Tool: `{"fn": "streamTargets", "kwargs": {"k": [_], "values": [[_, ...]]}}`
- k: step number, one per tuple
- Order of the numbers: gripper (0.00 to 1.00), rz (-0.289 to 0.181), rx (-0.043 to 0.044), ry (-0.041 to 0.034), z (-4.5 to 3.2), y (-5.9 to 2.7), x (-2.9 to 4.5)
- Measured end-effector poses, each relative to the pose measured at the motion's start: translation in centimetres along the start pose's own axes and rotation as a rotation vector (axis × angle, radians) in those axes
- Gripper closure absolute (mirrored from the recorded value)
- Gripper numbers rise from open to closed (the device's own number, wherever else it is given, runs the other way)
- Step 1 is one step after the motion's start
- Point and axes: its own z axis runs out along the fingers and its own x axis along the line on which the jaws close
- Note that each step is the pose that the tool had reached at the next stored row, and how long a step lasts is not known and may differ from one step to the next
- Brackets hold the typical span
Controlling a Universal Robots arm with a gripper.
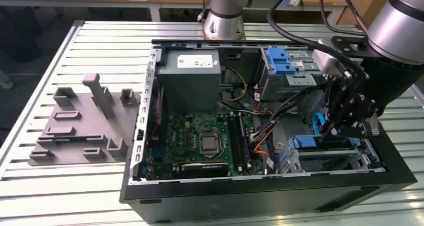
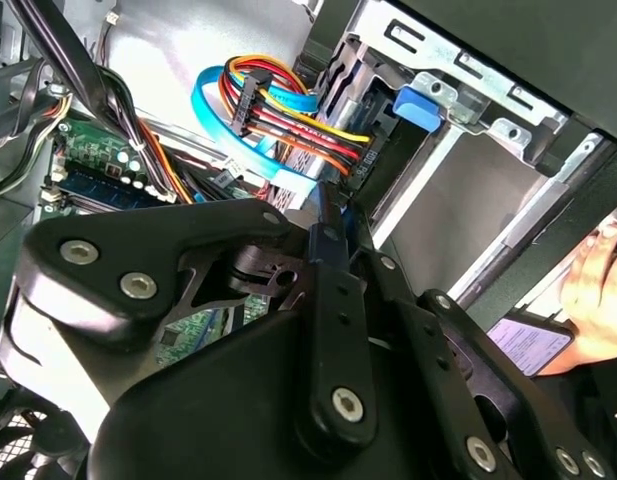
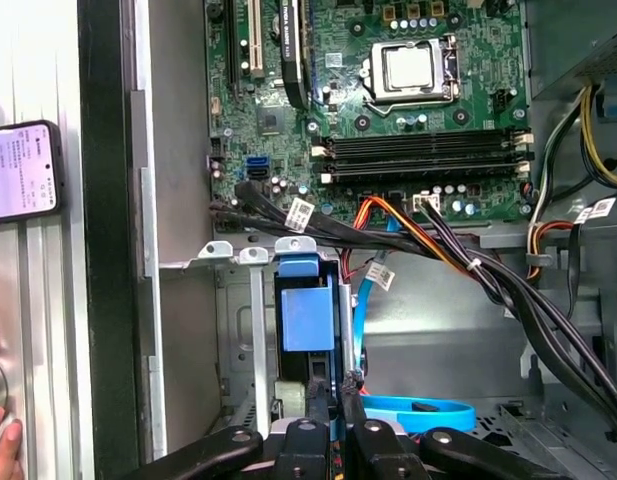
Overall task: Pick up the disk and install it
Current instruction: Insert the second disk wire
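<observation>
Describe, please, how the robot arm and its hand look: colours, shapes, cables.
The arm is a thick silver-grey tube with darker joint sections, and black cables run along it. The hand is matte black, built of flat linkage bars joined by round silver screws, which show up close in the second wrist view. Its two narrow black fingers lie close side by side.
</observation>
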Motion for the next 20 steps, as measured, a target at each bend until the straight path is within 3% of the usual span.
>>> {"fn": "streamTargets", "kwargs": {"k": [15, 20], "values": [[0.84, 0.000, 0.0001, 0.0002, 0.35, -0.03, 0.00], [0.77, 0.000, 0.0000, 0.0000, 0.36, -0.03, 0.00]]}}
